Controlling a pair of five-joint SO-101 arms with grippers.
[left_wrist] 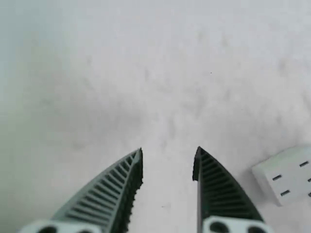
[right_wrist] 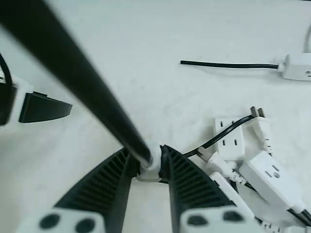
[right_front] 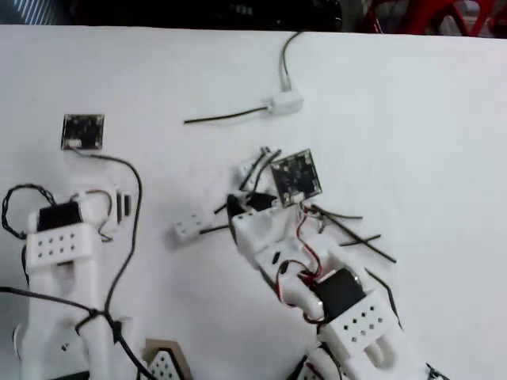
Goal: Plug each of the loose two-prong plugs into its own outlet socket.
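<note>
White table (right_front: 412,103) strewn with cords (right_front: 222,119) | red frame (right_front: 432,14) behind | left gripper (left_wrist: 169,150) held apart | plug (right_wrist: 151,164) clamped by right gripper (right_wrist: 147,153)

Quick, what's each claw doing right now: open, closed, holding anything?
Left claw: open, holding nothing.
Right claw: closed on a white plug with a black cord.

Matt table (right_front: 412,95), smooth plastic outlet block (left_wrist: 284,177), ribbed plastic left gripper (left_wrist: 169,150).
</note>
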